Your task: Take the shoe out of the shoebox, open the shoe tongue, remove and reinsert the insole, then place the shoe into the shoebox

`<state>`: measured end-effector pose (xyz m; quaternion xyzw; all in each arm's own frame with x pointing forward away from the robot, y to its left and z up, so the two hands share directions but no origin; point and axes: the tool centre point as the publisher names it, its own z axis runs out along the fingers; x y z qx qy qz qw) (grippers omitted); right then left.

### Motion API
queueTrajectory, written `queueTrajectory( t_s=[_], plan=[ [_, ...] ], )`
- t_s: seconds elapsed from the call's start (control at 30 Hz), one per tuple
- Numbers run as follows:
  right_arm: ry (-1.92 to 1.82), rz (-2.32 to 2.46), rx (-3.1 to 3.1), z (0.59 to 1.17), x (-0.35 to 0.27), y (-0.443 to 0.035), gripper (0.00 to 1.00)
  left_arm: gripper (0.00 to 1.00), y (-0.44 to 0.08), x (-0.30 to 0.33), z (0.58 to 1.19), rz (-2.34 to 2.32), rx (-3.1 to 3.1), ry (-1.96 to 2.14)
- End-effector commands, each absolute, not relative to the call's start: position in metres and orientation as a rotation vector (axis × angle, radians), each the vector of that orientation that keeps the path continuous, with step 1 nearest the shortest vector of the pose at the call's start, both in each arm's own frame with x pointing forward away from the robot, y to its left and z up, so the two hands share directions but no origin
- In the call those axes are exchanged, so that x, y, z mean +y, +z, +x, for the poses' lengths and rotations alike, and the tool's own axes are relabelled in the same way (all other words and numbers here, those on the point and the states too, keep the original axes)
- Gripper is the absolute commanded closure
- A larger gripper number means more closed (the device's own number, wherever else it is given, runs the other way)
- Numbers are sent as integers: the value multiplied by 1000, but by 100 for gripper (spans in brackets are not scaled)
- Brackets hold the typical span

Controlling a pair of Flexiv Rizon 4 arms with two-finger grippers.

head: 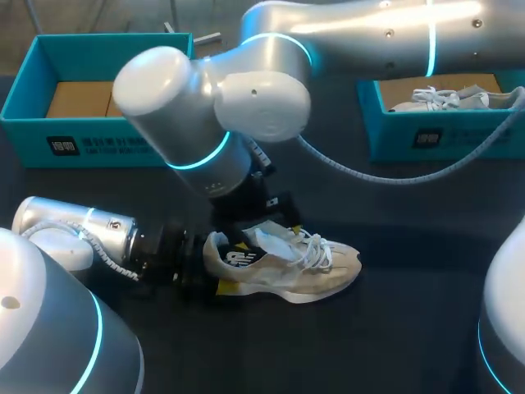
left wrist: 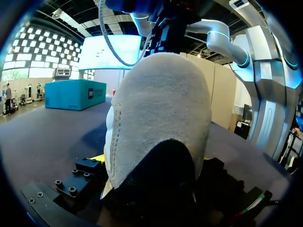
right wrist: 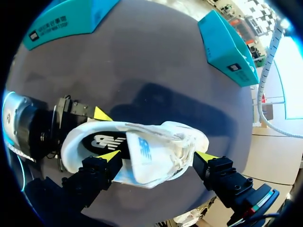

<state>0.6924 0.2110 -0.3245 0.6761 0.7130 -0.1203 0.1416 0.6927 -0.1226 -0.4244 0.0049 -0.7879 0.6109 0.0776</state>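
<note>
The beige shoe point(head: 283, 267) is out on the dark table point(head: 394, 328), lying near the middle with its toe pointing to 3 o'clock. Left gripper point(head: 230, 265) comes in from 9 and is clamped on the heel, a yellow tip on each side. Right gripper point(right wrist: 158, 156) hangs over the shoe, fingers spread wide. One teal shoebox point(head: 98, 146) sits at 10 o'clock and a second shoebox point(head: 426, 138) at 2.

Lying low at the bench's point(head: 410, 328) near left corner with left gripper point(head: 232, 268) clamped on the shoe point(head: 289, 269) heel, arching down from the far right with right gripper point(right wrist: 158, 156) spread wide over it.
</note>
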Motion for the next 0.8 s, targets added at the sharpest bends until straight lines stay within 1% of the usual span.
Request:
queueTrajectory(
  t_s=[0.03, 0.43, 0.5, 0.63, 0.8],
  plan=[
    [-240, 2244, 1728, 689, 202, -326, 0, 100, -427, -125, 689, 18, -2363, 1830],
    [-236, 2273, 1721, 692, 194, -334, 0, 100, -427, -125, 689, 18, -2363, 1830],
    [-232, 2282, 1716, 691, 193, -335, 11, 100, -427, -125, 689, 18, -2363, 1830],
    [-208, 2310, 1698, 690, 190, -336, 21, 100, -427, -125, 689, 18, -2363, 1830],
    [-169, 2341, 1671, 688, 190, -333, 41, 100, -427, -125, 689, 18, -2363, 1830]
  ],
)
